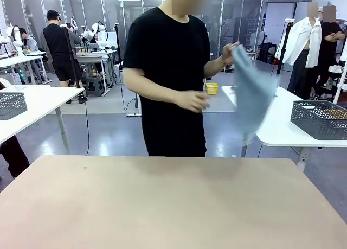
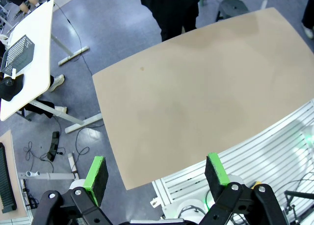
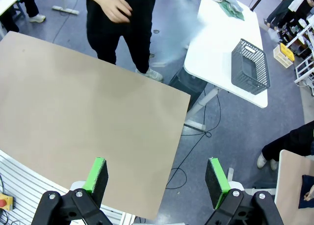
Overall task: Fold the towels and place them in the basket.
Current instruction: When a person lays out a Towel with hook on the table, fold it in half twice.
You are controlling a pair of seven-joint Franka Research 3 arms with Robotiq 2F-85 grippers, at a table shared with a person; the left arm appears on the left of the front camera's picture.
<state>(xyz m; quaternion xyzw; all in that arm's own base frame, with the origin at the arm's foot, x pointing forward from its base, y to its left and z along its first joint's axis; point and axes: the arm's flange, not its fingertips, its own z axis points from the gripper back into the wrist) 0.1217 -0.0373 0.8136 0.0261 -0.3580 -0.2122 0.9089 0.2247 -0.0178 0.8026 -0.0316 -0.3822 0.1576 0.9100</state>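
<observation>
A person in a black T-shirt stands at the far side of the bare beige table point(image 1: 173, 205). One raised hand point(image 1: 230, 51) holds a pale blue-grey towel point(image 1: 252, 94), which hangs in the air beside the person. In the right wrist view this towel point(image 3: 196, 31) is a pale blur. The dark grey mesh basket point(image 1: 320, 119) point(image 3: 250, 65) sits on a white side table to the right. My left gripper point(image 2: 156, 173) and right gripper point(image 3: 157, 175) hover high over the near table edge, both open with nothing between the green pads.
A greenish cloth point(image 3: 228, 3) lies at the far end of the white side table point(image 3: 216, 43). A second grey mesh basket point(image 1: 11, 104) point(image 2: 17, 53) stands on another white table to the left. Cables trail over the floor.
</observation>
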